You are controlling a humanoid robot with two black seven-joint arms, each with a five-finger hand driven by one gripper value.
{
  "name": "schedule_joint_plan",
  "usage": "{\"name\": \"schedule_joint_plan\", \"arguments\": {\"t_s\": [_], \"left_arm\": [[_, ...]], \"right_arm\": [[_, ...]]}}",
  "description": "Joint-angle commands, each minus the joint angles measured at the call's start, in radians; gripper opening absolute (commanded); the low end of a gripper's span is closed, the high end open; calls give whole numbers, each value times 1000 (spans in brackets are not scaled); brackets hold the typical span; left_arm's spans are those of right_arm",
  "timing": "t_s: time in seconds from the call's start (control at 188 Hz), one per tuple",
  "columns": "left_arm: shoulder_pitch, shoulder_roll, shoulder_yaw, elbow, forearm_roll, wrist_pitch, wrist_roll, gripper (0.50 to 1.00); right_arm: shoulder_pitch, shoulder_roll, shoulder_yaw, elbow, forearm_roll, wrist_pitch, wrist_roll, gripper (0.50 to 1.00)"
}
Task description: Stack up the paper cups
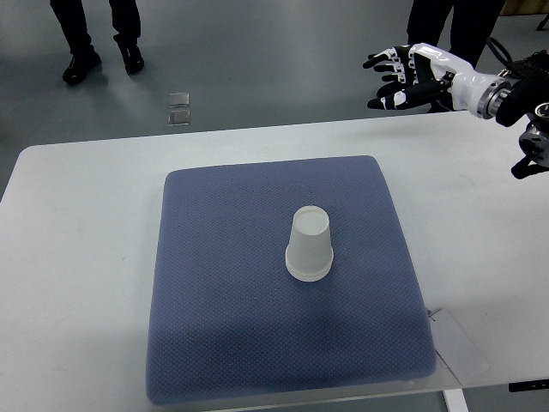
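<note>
Your right hand (403, 79) hangs up at the far right, past the far edge of the table (77, 223), its arm coming in from the right edge. Its black-tipped fingers (382, 62) are spread wide and hold nothing. The paper cups (310, 244) sit upside down near the middle of the blue mat (223, 326), rim down on the fabric and base up, well apart from your hand. From this angle it reads as one white stack; you can make out a ring near the rim, but how many cups are nested there, you cannot tell. The mat lies flat on the white table and covers most of its middle. Beyond the table, a person's legs and dark shoes (101, 58) stand at the top left on the grey floor, and two small clear squares (178, 107) lie on the floor near the table's far edge.
</note>
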Motion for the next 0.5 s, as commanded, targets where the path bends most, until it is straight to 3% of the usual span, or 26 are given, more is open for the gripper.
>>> {"name": "schedule_joint_plan", "arguments": {"t_s": [0.0,0.281,0.494], "left_arm": [[0,0,0,0,0,0,0,1000],[0,0,0,0,0,0,0,1000],[0,0,0,0,0,0,0,1000]], "right_arm": [[-47,53,49,-74,56,-16,-33,909],[-144,173,190,-160,155,-66,-100,911],[-194,235,269,-172,168,-75,-106,913]]}}
